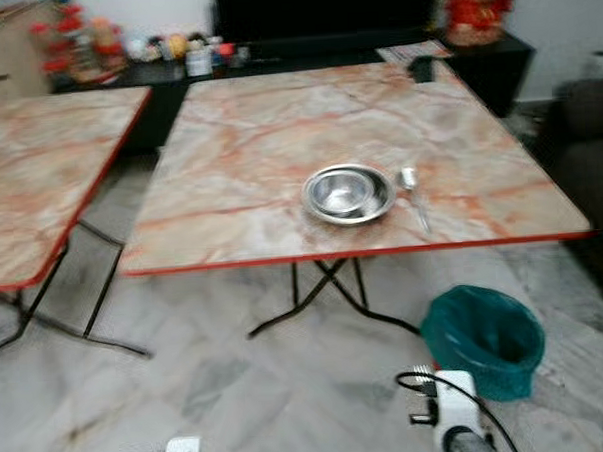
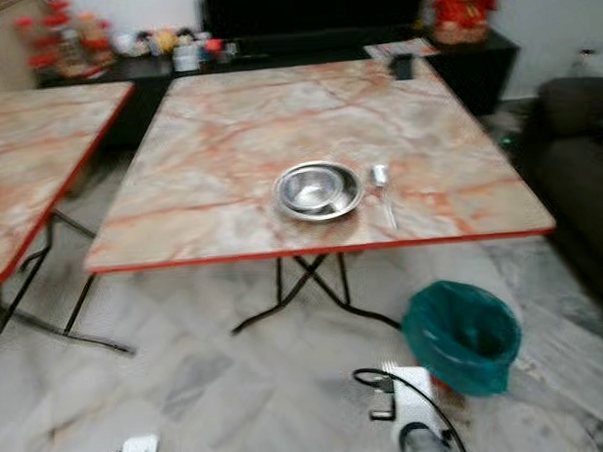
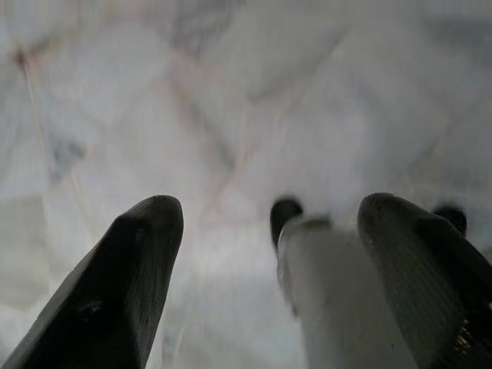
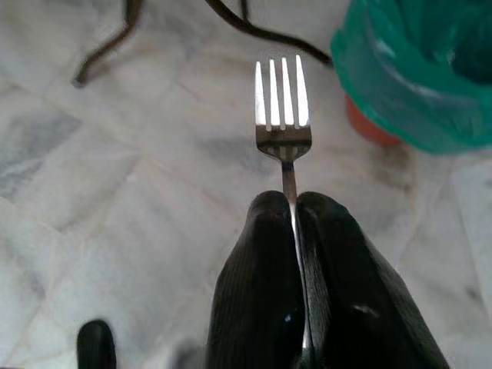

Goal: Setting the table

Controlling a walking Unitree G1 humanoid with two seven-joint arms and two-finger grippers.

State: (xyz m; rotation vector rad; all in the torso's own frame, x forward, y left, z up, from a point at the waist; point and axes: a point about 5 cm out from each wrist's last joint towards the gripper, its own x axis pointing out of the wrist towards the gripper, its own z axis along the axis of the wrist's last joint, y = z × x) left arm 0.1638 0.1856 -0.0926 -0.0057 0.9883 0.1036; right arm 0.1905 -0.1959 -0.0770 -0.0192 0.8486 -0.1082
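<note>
Clamped between the two black fingers of the right claw (image 4: 296, 211) is one fork (image 4: 282, 104), tines outward, above the marble floor (image 1: 289, 397) near one green-lined bin (image 1: 484, 338). Left claw (image 3: 261, 231) hangs spread apart over the floor. Two nested steel bowls (image 1: 348, 193) and one spoon (image 1: 413, 193) lie side by side on the nearer surface (image 1: 238, 149); a second surface (image 1: 39, 167) stands beside it.

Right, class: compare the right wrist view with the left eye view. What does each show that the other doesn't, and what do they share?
Right wrist view only: the right tool shut on a fork, tines pointing away. Left eye view only: the marble-patterned table with two nested steel bowls and a spoon beside them. Shared: the green-lined bin and the pale tiled floor.
</note>
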